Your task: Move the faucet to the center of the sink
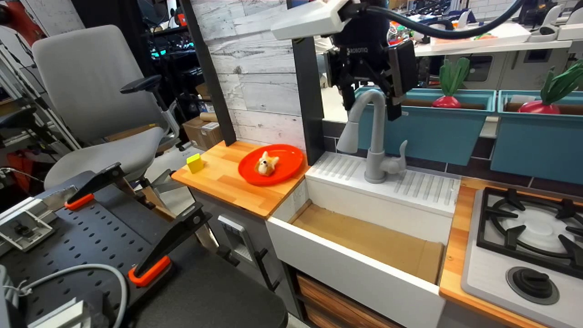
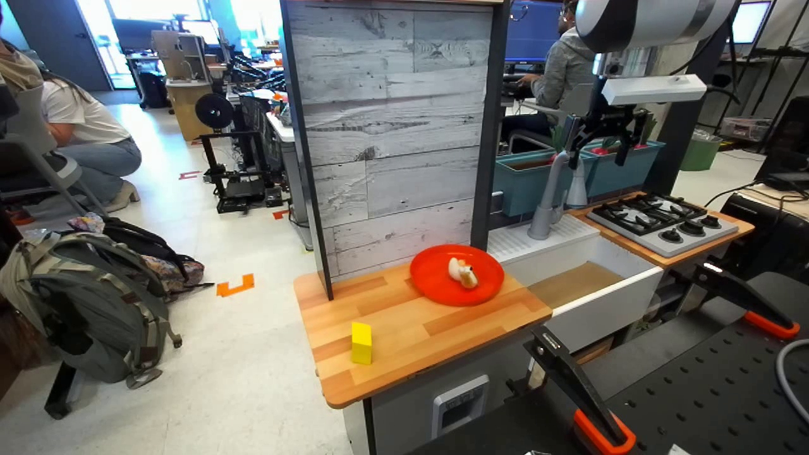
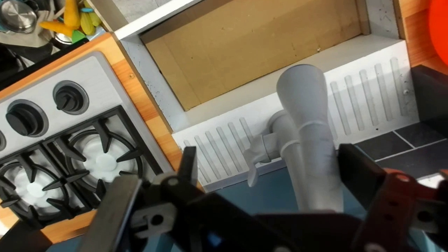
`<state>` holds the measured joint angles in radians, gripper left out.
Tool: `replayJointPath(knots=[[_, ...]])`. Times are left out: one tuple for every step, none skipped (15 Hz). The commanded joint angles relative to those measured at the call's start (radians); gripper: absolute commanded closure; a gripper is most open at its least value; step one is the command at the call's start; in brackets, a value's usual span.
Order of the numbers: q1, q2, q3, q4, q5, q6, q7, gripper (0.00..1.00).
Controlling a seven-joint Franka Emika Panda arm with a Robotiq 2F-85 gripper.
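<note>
Hand (image 3: 267, 154) spread wide; in wrist view the neck of the faucet (image 3: 311, 140) sits between the fingers (image 3: 358, 171), just beside one, can't tell if touching. Faucet stands upright on the ribbed rear ledge of the sink (image 1: 355, 280).

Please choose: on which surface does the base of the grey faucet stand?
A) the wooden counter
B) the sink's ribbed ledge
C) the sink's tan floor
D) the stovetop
B: in both exterior views, the grey faucet stands on the ribbed white ledge at the rear of the sink.
</note>
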<state>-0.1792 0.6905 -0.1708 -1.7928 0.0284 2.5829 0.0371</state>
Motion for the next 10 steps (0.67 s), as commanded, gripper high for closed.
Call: replayJointPath(knots=[[-0.072,-0.11,0.059,-0.087,0.05,0.044,-0.088,0.0],[-0.079,-0.143,0.074,-0.122,0.061,0.049,-0.111,0.0],[-0.088,-0.176,0.086,-0.152,0.078,0.056,-0.129,0.0],[-0.096,-0.221,0.102,-0.194,0.1,0.079,-0.147,0.0],[-0.109,-0.28,0.125,-0.248,0.14,0.096,-0.16,0.0],[-0.12,-0.33,0.146,-0.29,0.177,0.094,-0.184,0.0],[-0.121,-0.385,0.16,-0.344,0.207,0.103,-0.208,0.0],[-0.119,-0.432,0.167,-0.386,0.229,0.092,-0.233,0.0],[-0.112,-0.468,0.167,-0.412,0.239,0.058,-0.252,0.0],[-0.084,-0.355,0.129,-0.297,0.203,0.063,-0.199,0.0]])
